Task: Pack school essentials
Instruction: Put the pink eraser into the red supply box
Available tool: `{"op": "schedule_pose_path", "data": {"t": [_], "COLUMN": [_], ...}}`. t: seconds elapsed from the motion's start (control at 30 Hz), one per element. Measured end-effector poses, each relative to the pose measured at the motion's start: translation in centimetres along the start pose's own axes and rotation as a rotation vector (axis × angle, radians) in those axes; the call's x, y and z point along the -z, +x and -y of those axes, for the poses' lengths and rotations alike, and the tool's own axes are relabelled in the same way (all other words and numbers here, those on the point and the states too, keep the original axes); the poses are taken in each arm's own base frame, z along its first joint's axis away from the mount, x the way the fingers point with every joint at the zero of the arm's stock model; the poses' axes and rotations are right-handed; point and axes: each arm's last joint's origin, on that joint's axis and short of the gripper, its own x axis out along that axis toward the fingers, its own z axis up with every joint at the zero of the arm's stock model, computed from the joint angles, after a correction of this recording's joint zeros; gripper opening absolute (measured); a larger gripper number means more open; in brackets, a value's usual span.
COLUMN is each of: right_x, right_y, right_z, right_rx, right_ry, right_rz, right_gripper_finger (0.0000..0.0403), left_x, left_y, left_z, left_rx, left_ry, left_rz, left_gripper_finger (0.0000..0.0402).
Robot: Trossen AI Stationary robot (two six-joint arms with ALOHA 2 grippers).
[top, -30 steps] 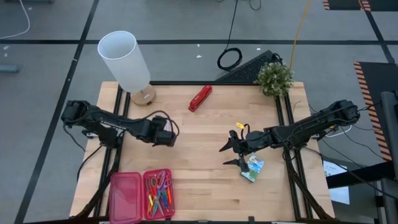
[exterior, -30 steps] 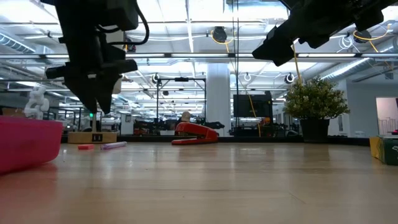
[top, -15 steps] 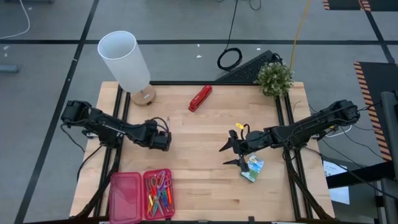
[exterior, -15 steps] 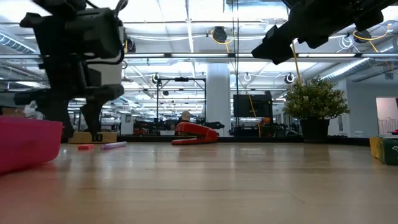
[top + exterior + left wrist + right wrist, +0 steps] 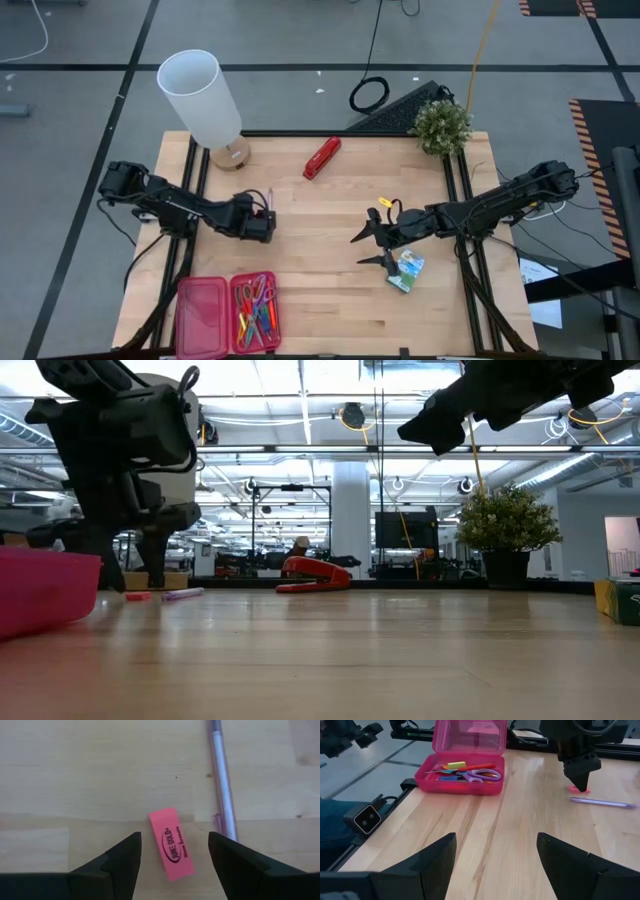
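Note:
A pink eraser [image 5: 175, 852] lies flat on the wooden table, and a purple pen [image 5: 222, 785] lies beside it. My left gripper [image 5: 262, 228] is low over the eraser, open, one finger on either side of it and neither touching it. Near the front edge an open pink pencil case [image 5: 256, 312] holds scissors, pens and other stationery. My right gripper [image 5: 362, 250] hangs open and holds nothing above the table's right half, next to a green-yellow crayon box [image 5: 407, 270] that lies flat.
At the far side a red stapler [image 5: 322, 157] lies in the middle, a white lamp [image 5: 200, 100] stands at the far left corner and a potted plant [image 5: 441, 125] at the far right. A small yellow tag hangs on my right gripper's cable. Bare wood fills the middle.
My left gripper has come down from well above the table and a little toward the left edge, and now stands low over the pink eraser. Its fingers have stayed open.

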Motion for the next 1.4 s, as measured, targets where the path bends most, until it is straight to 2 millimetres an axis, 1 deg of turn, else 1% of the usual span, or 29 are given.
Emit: {"op": "schedule_pose_path", "data": {"t": [0.3,0.37,0.63,0.8,1.13,1.4], "right_x": [0.0,0.0,0.0,0.0,0.0,0.0], "right_y": [0.0,0.0,0.0,0.0,0.0,0.0], "right_z": [0.0,0.0,0.0,0.0,0.0,0.0], "right_rx": [0.0,0.0,0.0,0.0,-0.001,0.0], "right_ry": [0.006,0.007,0.007,0.007,0.011,0.011], "right_rz": [0.0,0.0,-0.001,-0.001,-0.001,-0.001], "right_gripper_finger": [0.027,0.027,0.027,0.027,0.027,0.027], "left_x": [0.7,0.9,1.2,1.5,1.8,1.8], "left_y": [1.4,1.7,1.4,1.4,1.2,1.2], "left_z": [0.2,0.2,0.1,0.3,0.4,0.5], "left_rx": [-0.058,-0.069,-0.059,-0.031,-0.015,-0.015], "left_ry": [0.058,0.071,0.088,0.142,0.202,0.231], "left_rz": [0.025,0.03,0.037,0.033,0.032,0.034], "left_gripper_finger": [0.0234,0.0229,0.0158,0.0128,0.0084,0.0081]}}
